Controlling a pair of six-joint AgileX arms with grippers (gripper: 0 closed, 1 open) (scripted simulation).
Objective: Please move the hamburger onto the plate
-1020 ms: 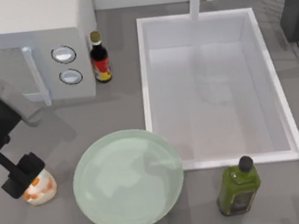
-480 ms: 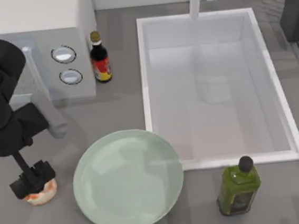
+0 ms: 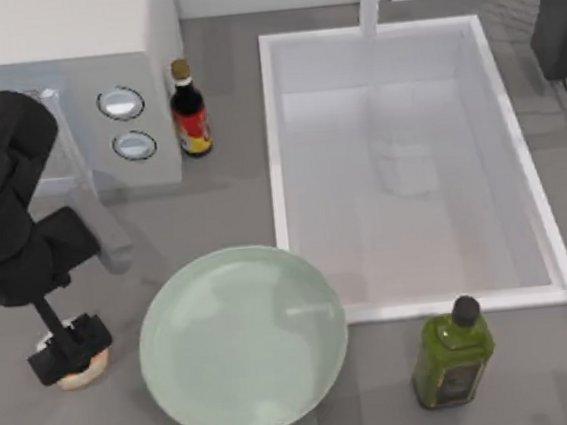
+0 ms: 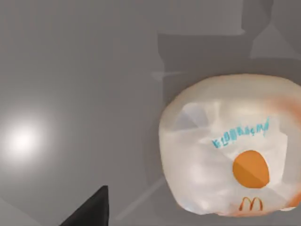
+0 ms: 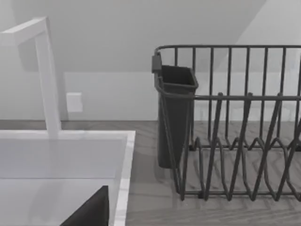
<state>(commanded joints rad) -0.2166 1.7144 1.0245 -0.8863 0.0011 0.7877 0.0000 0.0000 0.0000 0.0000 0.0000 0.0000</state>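
Pale green plate (image 3: 243,339) low and centre in the top view, wrapped hamburger (image 3: 72,366) at lower left just beside it, not touching.
Small paper-wrapped lump (image 4: 230,148), likely light, soft and squashable; best pinched gently across its rounded sides. Left gripper (image 3: 69,349) directly over it, hiding most of it; fingers apart or clamped, cannot tell. Right arm parked, out of the top view.

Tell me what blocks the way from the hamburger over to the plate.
Nothing visible does. The hamburger sits on bare counter under the left tool, and the plate lies right beside it toward the table's right.
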